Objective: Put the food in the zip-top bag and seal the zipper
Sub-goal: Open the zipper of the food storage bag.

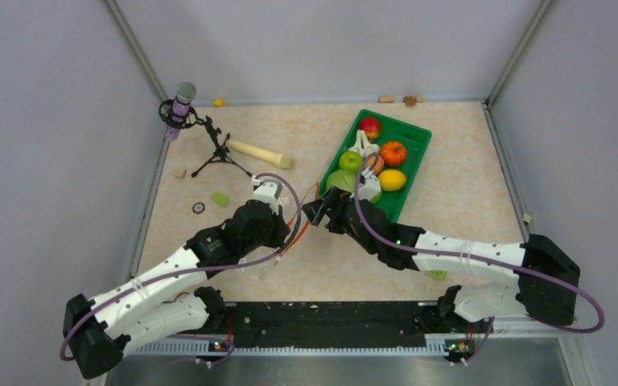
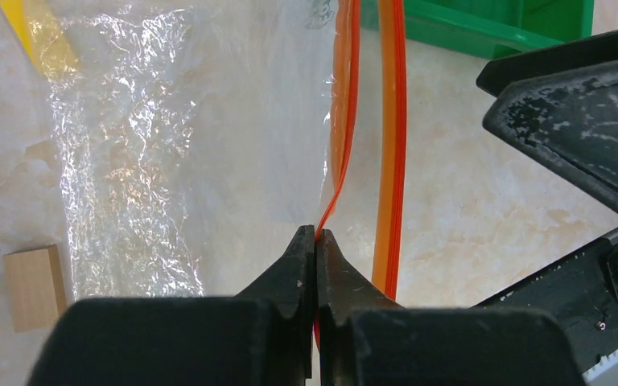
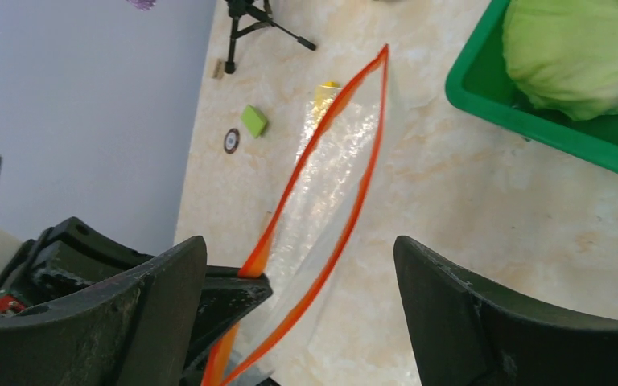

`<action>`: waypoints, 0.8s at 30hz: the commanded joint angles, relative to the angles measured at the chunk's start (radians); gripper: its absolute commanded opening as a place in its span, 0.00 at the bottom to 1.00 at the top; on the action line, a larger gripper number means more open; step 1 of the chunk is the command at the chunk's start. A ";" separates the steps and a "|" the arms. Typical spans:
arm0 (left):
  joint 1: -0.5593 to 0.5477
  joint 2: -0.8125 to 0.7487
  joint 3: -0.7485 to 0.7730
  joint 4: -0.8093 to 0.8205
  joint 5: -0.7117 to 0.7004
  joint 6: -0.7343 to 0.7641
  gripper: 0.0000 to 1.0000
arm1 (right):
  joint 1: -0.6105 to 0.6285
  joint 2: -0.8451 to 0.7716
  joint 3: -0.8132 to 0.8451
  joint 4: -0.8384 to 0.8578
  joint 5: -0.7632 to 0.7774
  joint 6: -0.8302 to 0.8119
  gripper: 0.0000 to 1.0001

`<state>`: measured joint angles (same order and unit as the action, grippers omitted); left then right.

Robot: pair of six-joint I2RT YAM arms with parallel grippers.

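The clear zip-top bag (image 2: pixel 169 137) hangs from my left gripper with its mouth open and nothing shows inside it. My left gripper (image 2: pixel 315 235) is shut on one lip of the orange-red zipper (image 2: pixel 343 121); the other lip (image 3: pixel 360 189) runs free beside it. My right gripper (image 3: pixel 299 277) is open and empty, with its fingers either side of the bag's mouth. In the top view both grippers meet mid-table, the left gripper (image 1: pixel 288 225) next to the right gripper (image 1: pixel 318 211). The food sits in the green tray (image 1: pixel 414 133): red apple (image 1: pixel 369 126), pumpkin (image 1: pixel 393 153), lemon (image 1: pixel 392 180), green apple (image 1: pixel 350 161), cabbage (image 3: pixel 579 56).
A wooden pin (image 1: pixel 259 153) and a microphone on a tripod (image 1: pixel 181 103) stand at the back left. A small green block (image 1: pixel 220 199), a ring (image 1: pixel 199 207) and a wooden block (image 2: pixel 32 285) lie left of the bag. Grey walls close in the table.
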<state>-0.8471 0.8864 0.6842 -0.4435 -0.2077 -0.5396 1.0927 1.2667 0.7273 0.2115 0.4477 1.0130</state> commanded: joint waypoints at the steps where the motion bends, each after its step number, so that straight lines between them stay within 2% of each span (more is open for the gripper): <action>1: -0.004 -0.054 -0.029 0.069 -0.014 -0.005 0.00 | 0.014 -0.027 -0.006 -0.066 0.043 -0.059 0.85; 7: -0.005 -0.082 -0.051 0.086 -0.008 -0.009 0.00 | 0.012 0.048 0.046 -0.062 0.030 -0.053 0.81; 13: -0.004 -0.090 -0.058 0.094 0.006 -0.013 0.00 | 0.014 0.174 0.114 -0.036 -0.019 -0.053 0.69; 16: -0.004 -0.104 -0.063 0.096 0.004 -0.014 0.00 | 0.013 0.227 0.127 -0.002 -0.047 -0.048 0.55; 17: -0.004 -0.109 -0.065 0.096 0.000 -0.013 0.00 | 0.013 0.243 0.130 0.008 -0.061 -0.049 0.47; 18: -0.004 -0.116 -0.064 0.090 -0.009 -0.010 0.00 | 0.013 0.258 0.136 0.014 -0.075 -0.057 0.32; 19: -0.005 -0.127 -0.061 0.077 -0.031 -0.015 0.00 | 0.013 0.274 0.144 0.016 -0.090 -0.070 0.23; 22: -0.004 -0.179 -0.061 0.033 -0.144 -0.044 0.00 | 0.013 0.303 0.162 -0.019 -0.120 -0.108 0.04; 23: -0.004 -0.209 -0.066 0.022 -0.188 -0.058 0.00 | 0.014 0.308 0.161 -0.038 -0.120 -0.120 0.00; 24: -0.004 -0.233 -0.070 0.013 -0.225 -0.071 0.00 | 0.014 0.308 0.158 -0.058 -0.119 -0.125 0.00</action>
<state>-0.8471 0.7437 0.6243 -0.4194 -0.2691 -0.5602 1.0931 1.5593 0.8402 0.1715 0.3618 0.9382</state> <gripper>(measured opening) 0.015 0.026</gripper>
